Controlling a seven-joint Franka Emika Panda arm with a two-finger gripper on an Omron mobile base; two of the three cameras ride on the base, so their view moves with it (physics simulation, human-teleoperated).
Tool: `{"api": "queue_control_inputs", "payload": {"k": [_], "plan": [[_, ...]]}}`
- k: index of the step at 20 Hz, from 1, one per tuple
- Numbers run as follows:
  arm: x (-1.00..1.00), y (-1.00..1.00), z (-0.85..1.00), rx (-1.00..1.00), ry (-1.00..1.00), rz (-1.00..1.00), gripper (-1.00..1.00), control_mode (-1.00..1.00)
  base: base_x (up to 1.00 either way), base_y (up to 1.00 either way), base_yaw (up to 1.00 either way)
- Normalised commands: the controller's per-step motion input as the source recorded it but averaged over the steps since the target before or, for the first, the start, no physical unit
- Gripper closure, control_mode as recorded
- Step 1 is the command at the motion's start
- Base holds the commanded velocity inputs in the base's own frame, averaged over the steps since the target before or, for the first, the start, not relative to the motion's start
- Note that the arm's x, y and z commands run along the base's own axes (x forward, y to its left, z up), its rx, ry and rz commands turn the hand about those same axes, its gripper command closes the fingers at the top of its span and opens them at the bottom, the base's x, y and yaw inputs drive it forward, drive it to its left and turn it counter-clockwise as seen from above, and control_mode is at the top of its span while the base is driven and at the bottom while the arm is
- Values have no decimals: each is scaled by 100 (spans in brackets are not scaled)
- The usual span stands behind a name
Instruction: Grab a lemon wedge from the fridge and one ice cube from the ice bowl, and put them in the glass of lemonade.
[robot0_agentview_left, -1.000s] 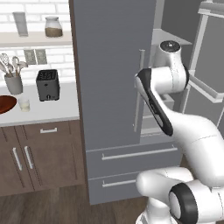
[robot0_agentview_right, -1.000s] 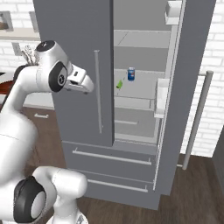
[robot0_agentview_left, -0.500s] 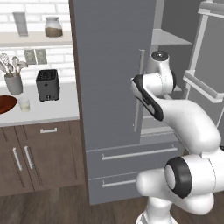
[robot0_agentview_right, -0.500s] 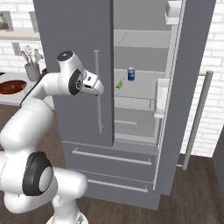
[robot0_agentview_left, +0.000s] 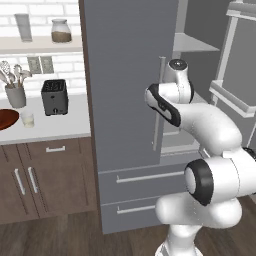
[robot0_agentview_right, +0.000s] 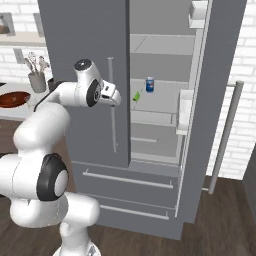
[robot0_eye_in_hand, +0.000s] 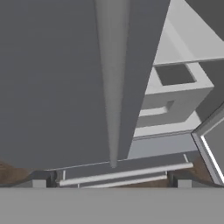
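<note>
The fridge (robot0_agentview_left: 125, 75) stands with its left door shut and its right door (robot0_agentview_right: 220, 75) swung open. On a middle shelf inside lies the tiny yellow-green lemon wedge (robot0_agentview_right: 136, 96). My gripper (robot0_agentview_right: 116, 98) hovers in front of the shut door's vertical handle (robot0_agentview_right: 112, 105), just left of the wedge. It is open and holds nothing. In the hand view my gripper (robot0_eye_in_hand: 111, 183) looks down along that handle (robot0_eye_in_hand: 113, 87). The reddish-brown ice bowl (robot0_agentview_left: 7, 119) and the glass of lemonade (robot0_agentview_left: 27, 119) sit on the counter at far left. The ice cube is out of view.
A blue can (robot0_agentview_right: 149, 84) stands on the shelf behind the wedge. A black toaster (robot0_agentview_left: 54, 97) and a grey utensil cup (robot0_agentview_left: 15, 95) are on the counter (robot0_agentview_left: 55, 131). Two fridge drawers (robot0_agentview_right: 125, 182) lie below the doors. The open door has bins (robot0_agentview_right: 184, 112).
The arm has swung its hand to the right, closer to the fridge's door handle and the open compartment. The gripper has stayed open. Nothing else has moved.
</note>
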Motion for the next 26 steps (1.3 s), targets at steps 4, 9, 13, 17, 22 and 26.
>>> {"api": "queue_control_inputs", "payload": {"k": [4,9,13,17,22,26], "plan": [[39,-24,-14,0,0,0,-100,-100,0,0,0],[44,-22,-11,0,0,0,-100,-100,0,0,0],[38,1,-29,0,0,0,-100,-100,0,0,0],[45,5,-16,0,0,0,-100,-100,0,0,0],[40,13,-12,0,0,0,-100,-100,0,0,0],[30,13,-14,0,-4,0,-100,-100,0,0,0]]}}
